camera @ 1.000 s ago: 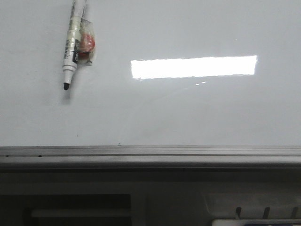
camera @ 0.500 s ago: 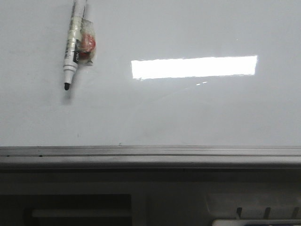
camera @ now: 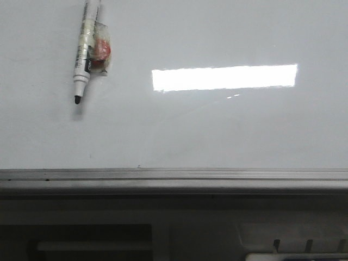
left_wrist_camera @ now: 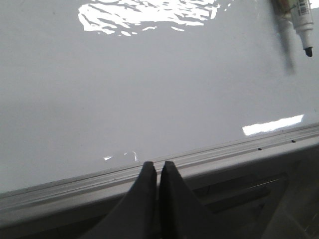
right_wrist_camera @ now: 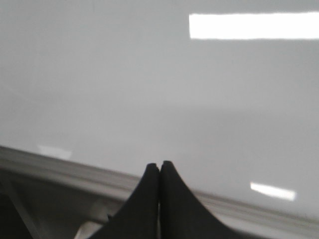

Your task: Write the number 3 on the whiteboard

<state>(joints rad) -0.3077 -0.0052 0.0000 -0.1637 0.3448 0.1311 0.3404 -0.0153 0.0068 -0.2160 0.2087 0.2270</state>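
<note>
The whiteboard is being shown bare, with no number 3 visible on it yet. A marker, uncapped and apparently taped to a small red-and-clear holder, is being left lying well ahead of the left claw. Both it and the right claw are being kept clenched on nothing, at the board's near rail, likely waiting.

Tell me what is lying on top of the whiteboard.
On the whiteboard lies an uncapped marker with a small red-and-clear item beside it. No written 3 is visible. Whatever lies beneath the marker is hidden.
</note>
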